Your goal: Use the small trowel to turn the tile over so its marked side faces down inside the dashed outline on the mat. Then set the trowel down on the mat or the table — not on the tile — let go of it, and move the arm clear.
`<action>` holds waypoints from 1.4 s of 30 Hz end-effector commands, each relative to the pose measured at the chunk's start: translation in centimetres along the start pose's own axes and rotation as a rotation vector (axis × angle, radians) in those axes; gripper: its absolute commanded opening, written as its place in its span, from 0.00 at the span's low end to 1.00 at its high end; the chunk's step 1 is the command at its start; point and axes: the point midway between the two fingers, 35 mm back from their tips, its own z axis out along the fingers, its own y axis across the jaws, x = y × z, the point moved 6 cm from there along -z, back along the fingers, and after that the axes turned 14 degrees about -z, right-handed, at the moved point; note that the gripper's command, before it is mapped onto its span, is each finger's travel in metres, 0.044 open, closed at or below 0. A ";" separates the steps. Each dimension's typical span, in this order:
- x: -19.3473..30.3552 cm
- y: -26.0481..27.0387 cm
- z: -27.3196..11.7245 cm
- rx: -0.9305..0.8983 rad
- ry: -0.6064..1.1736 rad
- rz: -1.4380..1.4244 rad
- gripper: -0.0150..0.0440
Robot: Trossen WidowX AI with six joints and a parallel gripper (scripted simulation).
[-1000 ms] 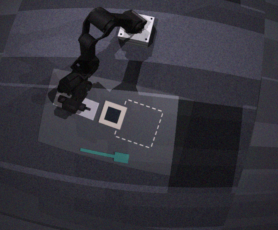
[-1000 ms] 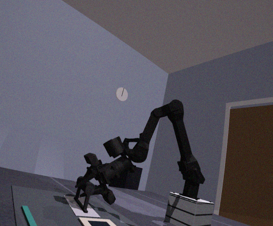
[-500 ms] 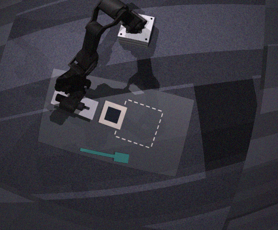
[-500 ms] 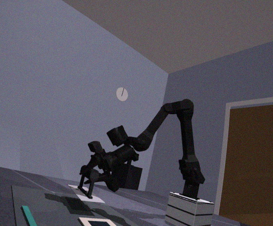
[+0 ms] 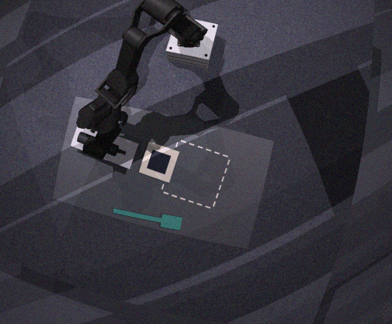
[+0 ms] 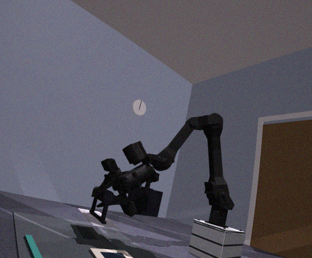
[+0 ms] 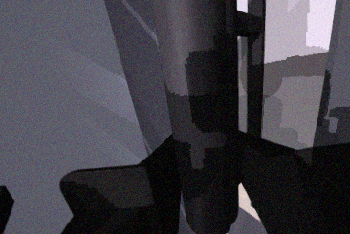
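The trowel (image 5: 129, 159) (image 6: 87, 211) (image 7: 198, 28) has a pale flat blade and a raised dark round handle. My gripper (image 5: 102, 142) (image 6: 105, 196) (image 7: 199, 132) is shut on that handle. The blade is held a little above the mat's left part, with its shadow apart from it. The square tile (image 5: 158, 162) (image 6: 113, 254) lies flat right of the blade, dark marked side up, in a cream border. It covers much of the left side of the dashed outline (image 5: 191, 201) and is mostly outside it. The fingers and handle hide part of the blade.
A teal flat paddle-shaped tool (image 5: 171, 221) (image 6: 32, 245) lies near the front edge of the mat (image 5: 253, 195). The arm's striped white base block (image 5: 208, 43) (image 6: 206, 237) stands behind the mat. Strong shadow patches cross the scene.
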 end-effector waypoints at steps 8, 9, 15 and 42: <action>1.5 -0.8 -0.3 -0.005 -0.054 -0.098 0.25; 1.6 -0.8 -0.3 -0.005 -0.055 -0.100 0.25; 1.6 -0.8 -0.3 -0.005 -0.055 -0.100 0.25; 2.3 -3.8 2.3 -0.004 -0.055 -0.100 0.25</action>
